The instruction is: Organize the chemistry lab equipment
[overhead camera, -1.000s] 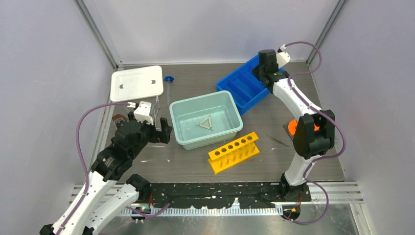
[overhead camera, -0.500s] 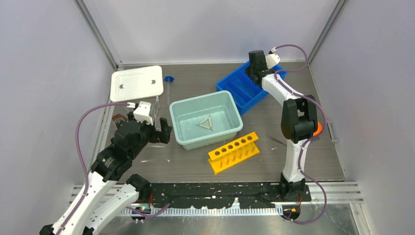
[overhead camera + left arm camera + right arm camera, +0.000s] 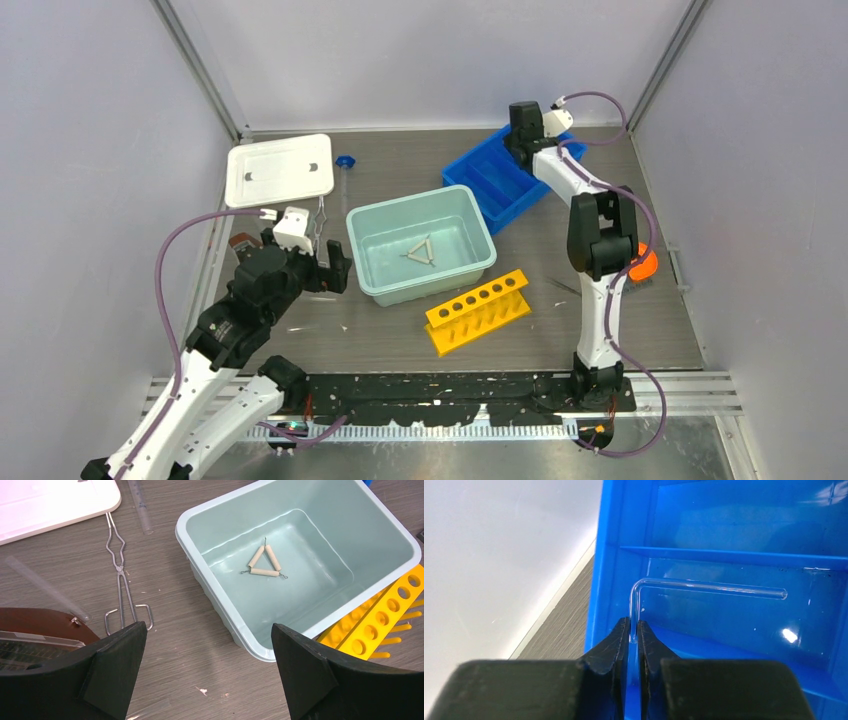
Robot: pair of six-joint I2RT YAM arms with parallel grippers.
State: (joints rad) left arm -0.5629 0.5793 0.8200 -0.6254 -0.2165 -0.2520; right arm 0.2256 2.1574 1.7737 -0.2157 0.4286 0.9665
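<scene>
A wire triangle [image 3: 421, 252] lies in the pale teal tub [image 3: 385, 215]; it also shows in the left wrist view [image 3: 264, 564]. Silvery tongs [image 3: 120, 575] lie on the table left of the tub [image 3: 200, 515]. A slim clear tube [image 3: 140, 505] with a blue cap [image 3: 345, 162] lies beyond them. My left gripper [image 3: 207, 627] is open and empty above the table, between the tongs and the tub. My right gripper [image 3: 634, 630] is shut on a bent clear glass tube [image 3: 709, 586] inside the blue divided tray [image 3: 724, 530] at the back right [image 3: 480, 175].
A white lid [image 3: 280, 168] lies at the back left. A yellow tube rack [image 3: 478, 310] lies in front of the tub. An orange object [image 3: 643, 265] sits by the right arm. A brown object [image 3: 40, 622] and another clear tube [image 3: 45, 587] lie at the left.
My right gripper has shifted left over the blue tray's far end and the right arm's elbow has swung left. The left arm has not moved.
</scene>
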